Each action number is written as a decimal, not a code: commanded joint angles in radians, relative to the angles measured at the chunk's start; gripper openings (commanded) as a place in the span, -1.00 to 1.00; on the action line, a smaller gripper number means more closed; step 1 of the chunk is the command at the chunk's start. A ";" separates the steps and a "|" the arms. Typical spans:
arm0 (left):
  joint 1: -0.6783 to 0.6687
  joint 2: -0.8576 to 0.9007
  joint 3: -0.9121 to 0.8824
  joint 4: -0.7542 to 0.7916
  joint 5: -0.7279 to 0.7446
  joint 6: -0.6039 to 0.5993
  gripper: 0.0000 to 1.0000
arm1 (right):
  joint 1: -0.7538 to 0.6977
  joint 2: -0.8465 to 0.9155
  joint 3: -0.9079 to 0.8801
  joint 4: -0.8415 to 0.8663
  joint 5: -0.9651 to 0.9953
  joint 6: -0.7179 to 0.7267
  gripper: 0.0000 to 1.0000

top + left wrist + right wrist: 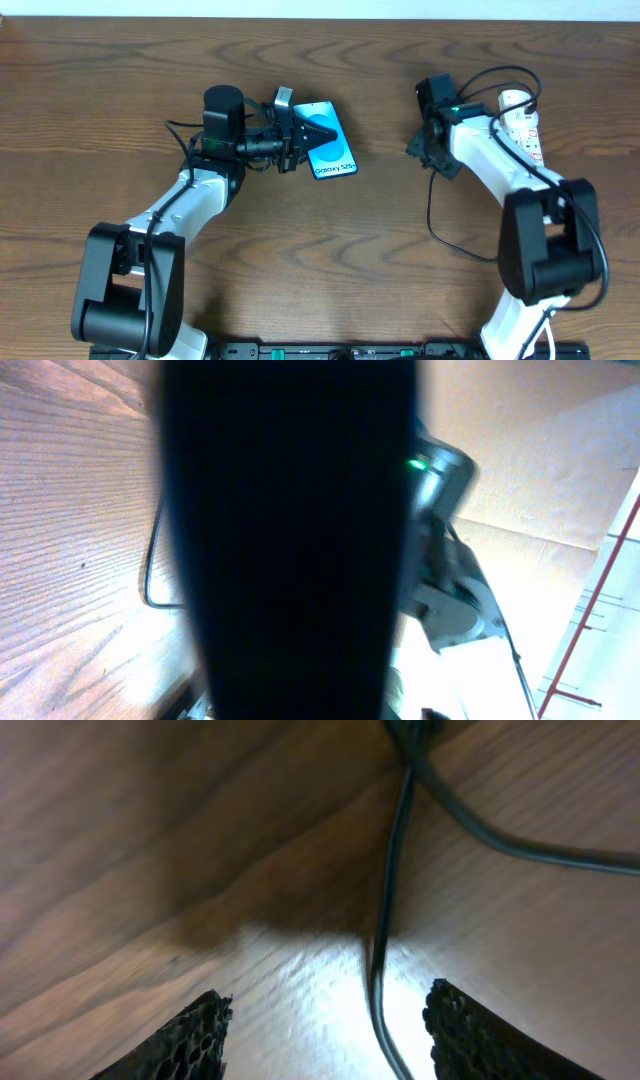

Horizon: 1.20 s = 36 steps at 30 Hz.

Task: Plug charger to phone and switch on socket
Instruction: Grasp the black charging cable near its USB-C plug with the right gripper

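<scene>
The phone (330, 143) is held tilted in the air above the upper middle of the table, its blue screen showing "Galaxy S25". My left gripper (293, 140) is shut on its left edge. In the left wrist view the phone (290, 540) is a dark slab that hides the fingers. My right gripper (426, 152) is open and low over the table. The thin black charger cable (385, 920) runs between its fingers (325, 1005), not gripped. The cable (432, 215) loops toward the front right. Its connector tip is not visible. The white socket strip (522, 118) lies at the far right, partly behind the right arm.
The wooden table (330, 260) spans the whole view. The right arm (500, 175) crosses in front of the socket strip. A second black cable (520, 845) crosses the top right of the right wrist view.
</scene>
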 commanded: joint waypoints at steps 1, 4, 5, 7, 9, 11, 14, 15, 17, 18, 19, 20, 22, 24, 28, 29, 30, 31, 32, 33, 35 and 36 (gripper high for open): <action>0.002 -0.002 0.022 0.008 0.036 0.023 -0.85 | -0.010 0.062 0.018 0.001 0.003 0.011 0.21; 0.002 -0.002 0.022 0.009 0.035 0.023 -0.85 | -0.022 0.104 0.018 0.011 0.003 0.011 0.16; 0.002 -0.002 0.022 0.008 0.035 0.022 -0.85 | -0.022 0.114 0.018 0.016 0.002 0.011 0.04; 0.002 -0.002 0.022 0.008 0.035 0.023 -0.85 | -0.021 0.132 0.018 0.025 -0.023 0.009 -0.50; 0.002 -0.002 0.022 0.008 0.035 0.023 -0.85 | -0.019 0.142 0.018 0.028 -0.078 -0.035 -0.88; 0.002 -0.002 0.022 0.009 0.035 0.023 -0.85 | -0.007 0.145 0.018 0.041 -0.203 -0.226 -0.98; 0.002 -0.002 0.022 0.009 0.035 0.023 -0.85 | 0.034 0.145 0.018 -0.015 -0.331 -0.487 -0.98; 0.002 -0.002 0.022 0.009 0.035 0.023 -0.85 | 0.055 0.145 0.014 -0.074 -0.327 -0.546 -0.92; 0.002 -0.002 0.022 0.009 0.035 0.023 -0.85 | 0.080 0.145 0.007 -0.146 -0.294 -0.578 -0.76; 0.002 -0.002 0.022 0.009 0.035 0.023 -0.85 | 0.090 0.145 0.002 -0.171 -0.265 -0.577 -0.64; 0.002 -0.002 0.022 0.009 0.035 0.023 -0.85 | 0.103 0.145 -0.006 -0.192 -0.230 -0.572 -0.57; 0.002 -0.002 0.022 0.009 0.035 0.023 -0.85 | 0.117 0.145 -0.016 -0.202 -0.193 -0.556 -0.36; 0.002 -0.002 0.022 0.009 0.029 0.023 -0.85 | 0.140 0.145 -0.019 -0.186 -0.097 -0.474 0.01; 0.002 -0.002 0.022 0.009 0.026 0.023 -0.85 | 0.147 0.145 -0.015 -0.143 -0.018 -0.360 0.18; 0.002 -0.002 0.022 0.009 0.028 0.022 -0.85 | 0.119 0.145 -0.015 -0.055 0.045 -0.177 0.23; 0.002 -0.002 0.022 0.009 0.028 0.022 -0.85 | 0.106 0.145 -0.015 -0.031 0.043 -0.144 0.19; 0.002 -0.002 0.022 0.009 0.028 0.022 -0.85 | 0.092 0.145 -0.015 -0.002 0.033 -0.129 0.15; 0.002 -0.002 0.022 0.009 0.028 0.022 -0.85 | 0.082 0.145 -0.015 0.014 0.023 -0.127 0.13; 0.002 -0.002 0.022 0.009 0.028 0.022 -0.85 | 0.073 0.145 -0.015 0.023 0.014 -0.127 0.10; 0.002 -0.002 0.022 0.009 0.028 0.022 -0.85 | 0.068 0.145 -0.015 0.022 0.011 -0.127 0.07; 0.002 -0.002 0.022 0.008 0.028 0.022 -0.85 | 0.063 0.145 -0.018 -0.007 0.010 -0.130 0.03; 0.002 -0.002 0.022 0.009 0.028 0.022 -0.85 | 0.063 0.145 -0.020 -0.015 0.010 -0.132 0.01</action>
